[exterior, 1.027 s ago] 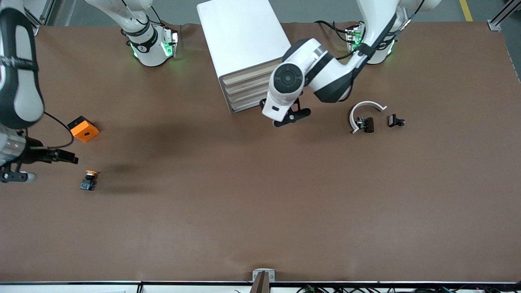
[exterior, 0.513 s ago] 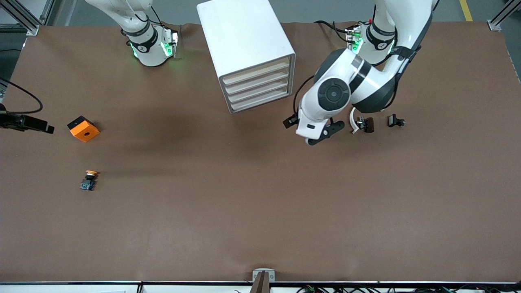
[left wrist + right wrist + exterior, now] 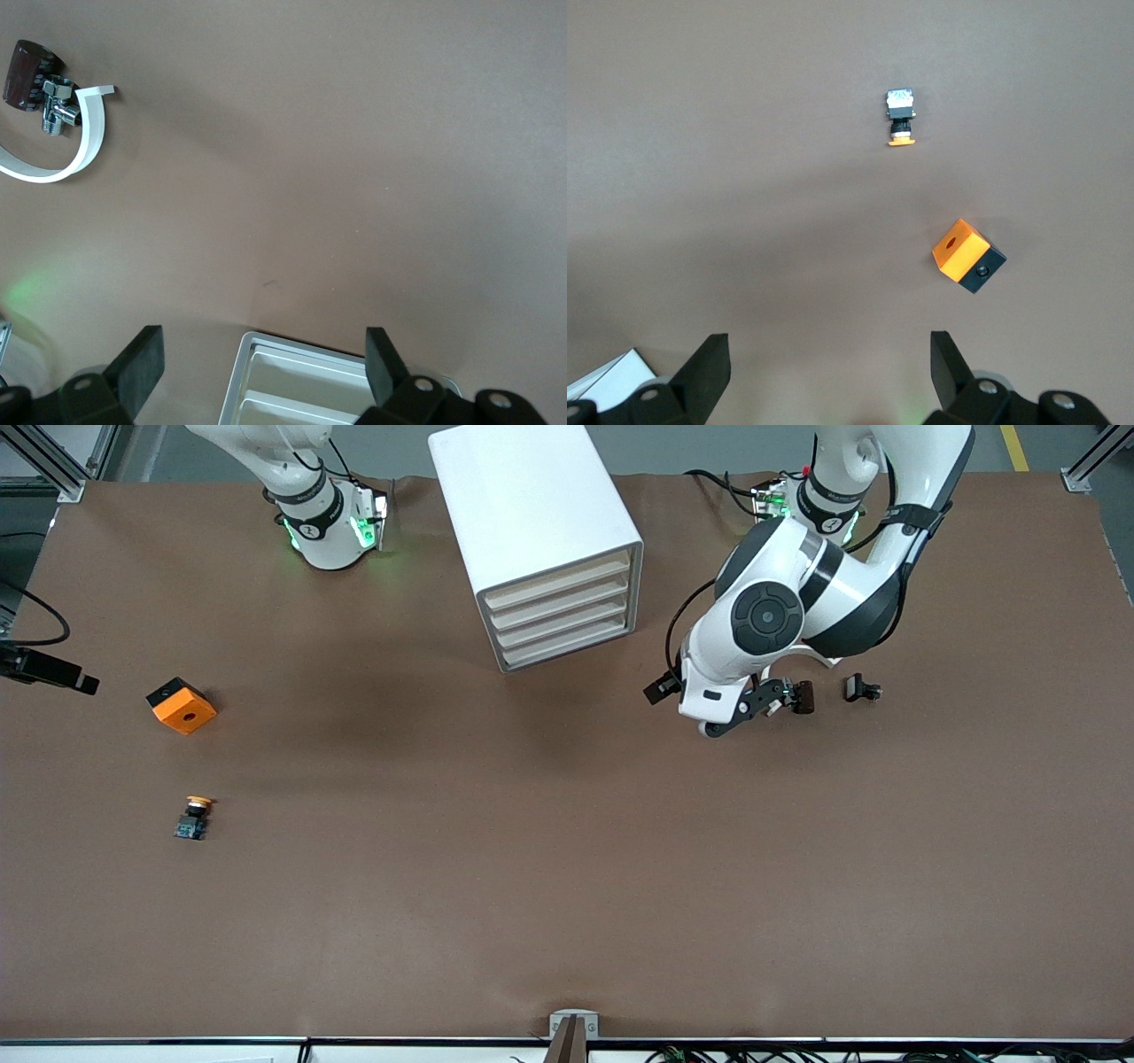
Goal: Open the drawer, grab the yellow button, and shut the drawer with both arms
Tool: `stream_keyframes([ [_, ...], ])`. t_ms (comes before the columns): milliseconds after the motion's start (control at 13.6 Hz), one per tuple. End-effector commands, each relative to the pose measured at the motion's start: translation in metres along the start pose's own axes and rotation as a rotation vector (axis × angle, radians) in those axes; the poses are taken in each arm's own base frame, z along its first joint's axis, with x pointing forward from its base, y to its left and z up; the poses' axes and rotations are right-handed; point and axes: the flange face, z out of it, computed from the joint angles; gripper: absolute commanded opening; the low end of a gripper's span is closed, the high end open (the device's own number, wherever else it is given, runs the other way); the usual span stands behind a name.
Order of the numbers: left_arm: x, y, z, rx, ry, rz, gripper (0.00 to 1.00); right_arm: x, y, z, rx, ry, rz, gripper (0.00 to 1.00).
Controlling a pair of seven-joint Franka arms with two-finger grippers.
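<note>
Lying sideways: button (image 3: 194, 817) | orange cap toward orange block (image 3: 182, 705)

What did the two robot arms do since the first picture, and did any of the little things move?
The left gripper swung away from the white cabinet toward the white arc, jaws open. The right gripper, open, pulled up and away from the tiny orange-capped button. Nothing was grabbed. Button, orange block and closed drawers stayed put.
</note>
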Motion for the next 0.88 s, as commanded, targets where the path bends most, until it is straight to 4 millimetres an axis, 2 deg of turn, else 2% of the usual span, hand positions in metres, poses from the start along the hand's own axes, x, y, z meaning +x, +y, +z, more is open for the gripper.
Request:
stream_keyframes([
  [0, -0.001, -0.006, -0.004, 0.008, -0.014, 0.009, 1.00, 0.006, -0.001, 0.000, -0.003, -0.020, 0.017, 1.00],
  [147, 0.013, -0.018, -0.012, 0.046, 0.001, 0.056, 1.00, 0.015, -0.004, 0.010, 0.007, -0.029, 0.017, 1.00],
  [367, 0.015, -0.036, -0.025, 0.156, 0.046, 0.151, 1.00, 0.010, -0.010, 0.002, 0.013, -0.015, 0.057, 1.00],
  [440, 0.029, -0.048, -0.033, 0.154, 0.041, 0.163, 1.00, 0.004, -0.014, -0.009, 0.013, 0.003, 0.051, 1.00],
  [660, 0.053, -0.079, -0.055, 0.156, 0.022, 0.268, 1.00, -0.020, -0.009, -0.033, 0.009, 0.019, 0.056, 1.00],
  [807, 0.061, -0.093, -0.066, 0.154, 0.019, 0.280, 1.00, -0.037, -0.005, -0.044, -0.003, 0.004, 0.085, 1.00],
])
